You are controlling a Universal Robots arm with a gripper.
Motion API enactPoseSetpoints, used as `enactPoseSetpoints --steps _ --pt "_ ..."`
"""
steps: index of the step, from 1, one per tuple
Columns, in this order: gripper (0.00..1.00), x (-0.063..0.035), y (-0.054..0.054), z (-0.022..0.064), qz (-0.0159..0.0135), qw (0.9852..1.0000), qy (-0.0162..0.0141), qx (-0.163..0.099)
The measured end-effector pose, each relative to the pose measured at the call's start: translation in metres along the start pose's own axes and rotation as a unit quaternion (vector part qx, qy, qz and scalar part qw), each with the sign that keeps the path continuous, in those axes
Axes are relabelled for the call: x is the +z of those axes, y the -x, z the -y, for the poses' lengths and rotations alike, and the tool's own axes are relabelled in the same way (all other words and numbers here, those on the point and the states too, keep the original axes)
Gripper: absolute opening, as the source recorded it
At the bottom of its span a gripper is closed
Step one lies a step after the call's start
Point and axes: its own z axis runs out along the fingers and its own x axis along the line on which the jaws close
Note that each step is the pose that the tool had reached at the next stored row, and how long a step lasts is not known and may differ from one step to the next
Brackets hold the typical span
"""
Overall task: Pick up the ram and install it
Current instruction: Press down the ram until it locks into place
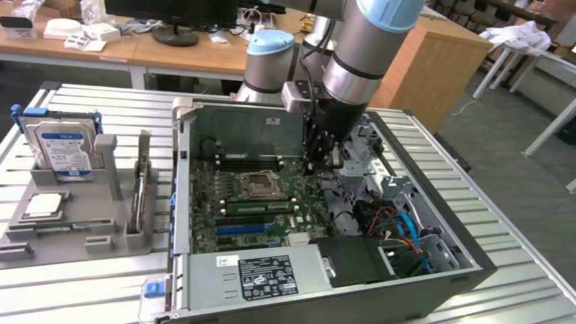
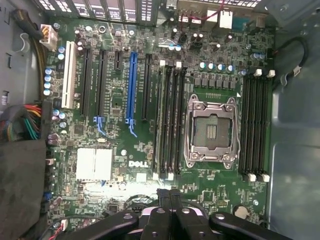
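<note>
Pressed flat together with nothing between them, the two dark fingers (image 2: pixel 175 205) of the gripper (image 2: pixel 169 192) sit closest to the wrist camera, hanging over the motherboard (image 2: pixel 115 145). Just past the fingertips, a bank of memory slots begins, and the ram (image 2: pixel 166 120) stands on edge in one of them, running straight away from the gripper. The empty CPU socket (image 2: pixel 210 131) lies alongside the ram, on one side of it. A long blue slot (image 2: pixel 132 87) lies on the other side, with a pale square heatsink (image 2: pixel 94 164) nearer the gripper. A second bank of slots (image 2: pixel 255 125) lies beyond the socket.

In the exterior view, the arm (image 1: pixel 360 61) reaches down into the open computer case (image 1: pixel 432 270), and the gripper (image 1: pixel 322 162) hangs above the motherboard's edge. The ram (image 1: pixel 256 206) shows as a green strip seated in the board, below the gripper and toward the exterior view's left, past the CPU socket (image 1: pixel 261 183), apart from the fingers. The blue slot (image 1: pixel 243 228) lies just beyond it. Farther from the gripper in the same direction is the labelled power supply (image 1: pixel 261 273). Well off toward the exterior view's left, outside the case, a grey fixture (image 1: pixel 108 229) on the ribbed table (image 1: pixel 81 283) holds a hard drive (image 1: pixel 61 150) upright.
</note>
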Motion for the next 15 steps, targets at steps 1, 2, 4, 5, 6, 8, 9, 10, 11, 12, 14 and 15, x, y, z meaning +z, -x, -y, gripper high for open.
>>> enactPoseSetpoints --steps 1,2,4,5,6,8,9,10,11,12,14,15 --pt "0.11 0.0004 0.0 0.0 0.0 1.0 0.0 0.0" --pt "0.11 0.0004 0.0 0.0 -0.0001 1.0 0.0 0.0" --pt "0.11 0.0004 -0.0001 0.0 -0.0001 1.0 0.0 0.0" --pt "0.11 0.0004 -0.0001 0.0 -0.0001 1.0 0.0 0.0" --pt "0.11 0.0004 -0.0001 0.0 -0.0001 1.0 0.0 0.0" --pt "0.11 0.001 -0.0001 0.0 0.0001 1.0 0.0 0.0" --pt "0.11 0.0019 -0.0002 0.0001 0.0001 1.0 -0.0001 0.0" --pt "0.11 0.003 -0.0003 0.0001 0.0 1.0 -0.0001 0.0" --pt "0.11 0.0043 -0.0004 0.0001 0.0 1.0 -0.0001 0.0" --pt "0.11 0.0058 -0.0006 0.0002 0.0 1.0 -0.0001 0.0" --pt "0.11 0.0088 -0.0008 0.0003 0.0 1.0 -0.0001 0.0" --pt "0.11 0.0103 -0.001 0.0003 0.0 1.0 -0.0001 0.0"
